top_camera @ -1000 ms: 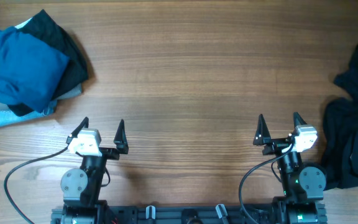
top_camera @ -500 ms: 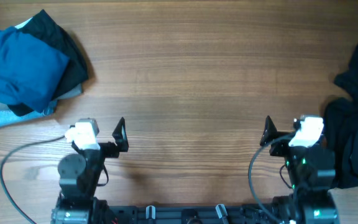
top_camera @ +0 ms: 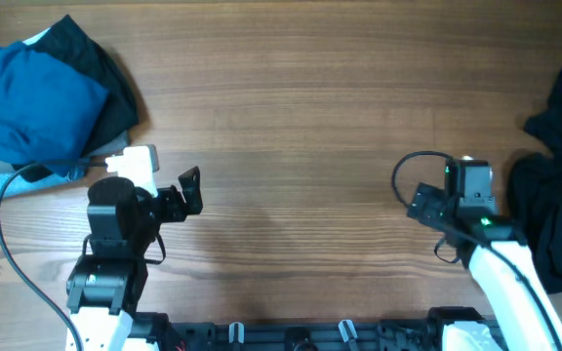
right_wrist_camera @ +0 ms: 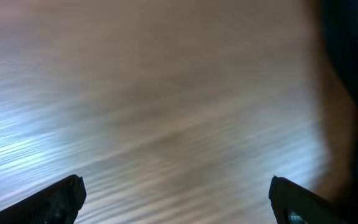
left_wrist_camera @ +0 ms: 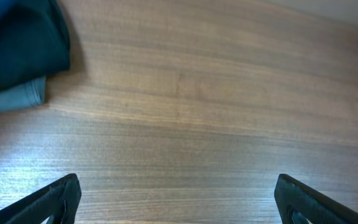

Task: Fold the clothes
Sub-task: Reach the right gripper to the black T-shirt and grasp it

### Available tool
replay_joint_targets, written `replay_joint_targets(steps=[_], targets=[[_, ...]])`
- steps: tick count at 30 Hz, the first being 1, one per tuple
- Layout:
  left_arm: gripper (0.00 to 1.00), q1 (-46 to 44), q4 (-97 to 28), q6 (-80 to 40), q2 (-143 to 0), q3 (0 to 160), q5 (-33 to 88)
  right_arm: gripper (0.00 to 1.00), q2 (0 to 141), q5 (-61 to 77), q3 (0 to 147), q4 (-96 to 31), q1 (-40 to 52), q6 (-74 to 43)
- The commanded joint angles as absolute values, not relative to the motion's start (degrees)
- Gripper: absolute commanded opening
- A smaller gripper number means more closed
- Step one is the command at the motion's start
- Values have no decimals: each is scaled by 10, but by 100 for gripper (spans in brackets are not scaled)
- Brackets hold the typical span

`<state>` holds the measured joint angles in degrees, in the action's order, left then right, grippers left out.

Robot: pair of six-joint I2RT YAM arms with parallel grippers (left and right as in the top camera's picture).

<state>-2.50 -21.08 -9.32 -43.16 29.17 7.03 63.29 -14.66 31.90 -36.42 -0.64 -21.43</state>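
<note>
Softly rumpled black clothes (top_camera: 552,219) lie on wood-grain table (top_camera: 310,107).

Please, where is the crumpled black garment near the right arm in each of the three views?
Overhead: black garment at the right edge.
Left wrist: not in it.
Right wrist: black garment, blurred, along the right edge; probably the same one.
Shared landmark: the wooden table.
</note>
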Motion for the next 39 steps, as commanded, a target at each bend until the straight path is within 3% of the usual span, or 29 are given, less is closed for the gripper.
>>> replay_joint_targets(steps=[1, 8, 14, 16, 18, 20, 22, 24, 25, 26, 27, 34, 39], targets=[[100, -21, -211, -97, -439, 301, 81, 96, 685, -257, 329, -397, -62, -368], [100, -21, -211, -97, -439, 301, 81, 95, 736, -270, 329, -404, -183, -376], [100, -21, -211, -97, -440, 301, 81, 89, 737, -259, 322, -397, -232, -379], [100, -21, -211, -97, -441, 301, 81, 82, 737, -258, 322, -398, -233, -379], [100, -21, -211, -96, -441, 301, 81, 50, 737, -251, 322, -402, -233, -378], [100, -21, -211, -97, -441, 301, 81, 48, 737, -238, 322, -409, -233, -379], [100, -21, -211, -97, -441, 301, 81, 37, 737, -220, 317, -415, -233, -379], [100, -21, -211, -97, -441, 301, 81, 41, 737, -213, 304, -414, -233, -385], [100, -21, -211, -97, -441, 301, 81, 55, 737, -213, 299, -415, -233, -404], [100, -21, -211, -97, -441, 301, 81, 62, 737, -211, 296, -415, -233, -411], [100, -21, -211, -97, -441, 301, 81, 62, 737, -209, 295, -418, -233, -421], [100, -21, -211, -96, -441, 301, 81, 53, 737, -209, 294, -442, -233, -472], [100, -21, -211, -96, -441, 301, 81, 28, 737, -209, 294, -458, -233, -501]])
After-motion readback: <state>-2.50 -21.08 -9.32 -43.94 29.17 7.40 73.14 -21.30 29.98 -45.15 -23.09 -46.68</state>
